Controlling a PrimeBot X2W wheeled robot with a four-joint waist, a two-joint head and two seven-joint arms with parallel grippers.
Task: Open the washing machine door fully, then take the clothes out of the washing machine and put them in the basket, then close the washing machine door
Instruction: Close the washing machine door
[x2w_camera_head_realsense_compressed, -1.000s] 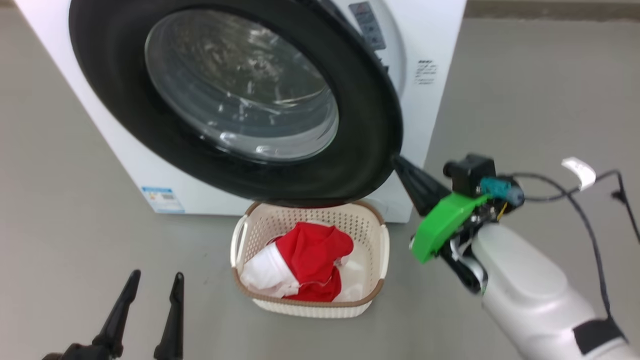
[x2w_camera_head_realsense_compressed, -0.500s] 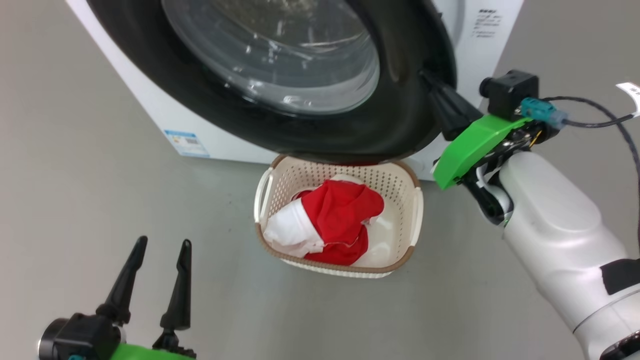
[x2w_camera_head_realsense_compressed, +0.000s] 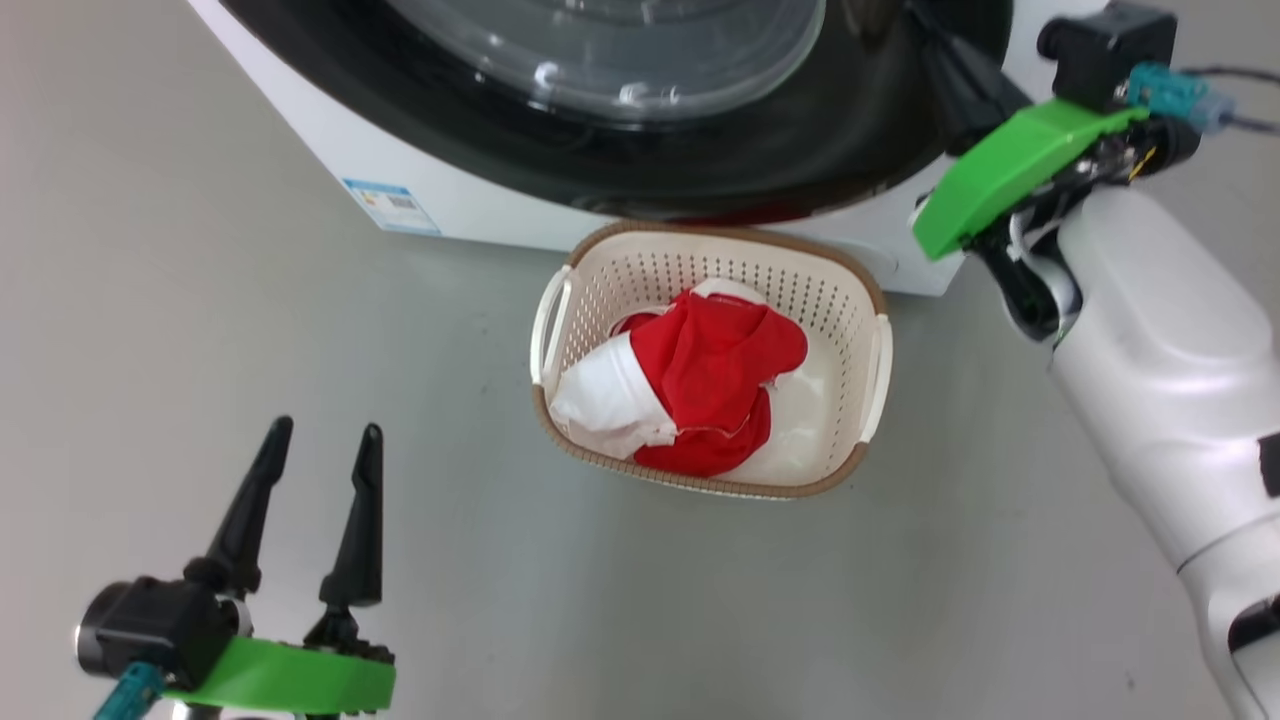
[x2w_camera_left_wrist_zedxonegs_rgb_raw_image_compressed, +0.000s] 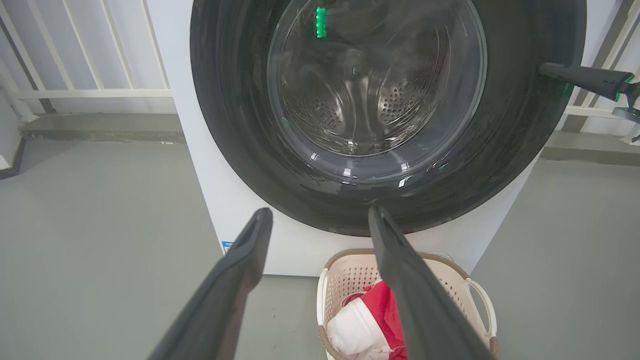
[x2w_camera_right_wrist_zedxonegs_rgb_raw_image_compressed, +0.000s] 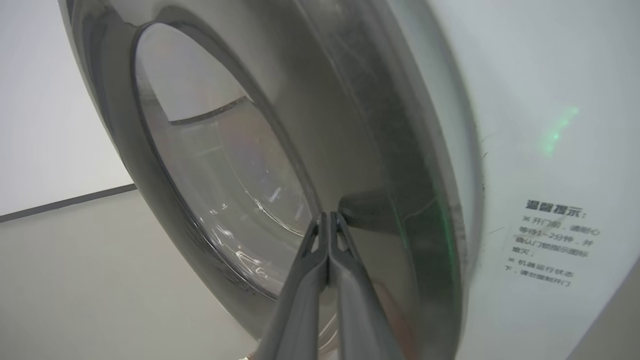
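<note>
Right gripper (x2w_camera_right_wrist_zedxonegs_rgb_raw_image_compressed: 328, 216), fingers pressed together into a single point with nothing between them, tip set against the glossy black rim of the washing machine door (x2w_camera_right_wrist_zedxonegs_rgb_raw_image_compressed: 380, 150) on its outer face, near the edge away from the hinge. In the head view the same closed fingers meet the rim at upper right, with the pale forearm reaching in from the lower right. Left gripper (x2w_camera_head_realsense_compressed: 325, 430), fingers apart and empty, hangs low at the left above the grey floor (x2w_camera_head_realsense_compressed: 300, 300), well apart from machine and basket alike; its wrist view looks square onto the door. The door lies nearly flat to the white front of the washing machine (x2w_camera_head_realsense_compressed: 480, 210); whether a narrow gap is left at the rim, or the latch has caught, cannot be told. Through the glass bowl the perforated drum appears bare. The clothes (x2w_camera_head_realsense_compressed: 710, 370), a red bundle with a white panel, lie in the basket (x2w_camera_head_realsense_compressed: 800, 290), which stands on the floor just in front of the machine, under the door's lower edge. Judged step: the last one, closing the door. The next move calls for a firm push by the closed right fingertips straight toward the machine front until the latch catches, kept square so the tip does not skid off the smooth rim.
</note>
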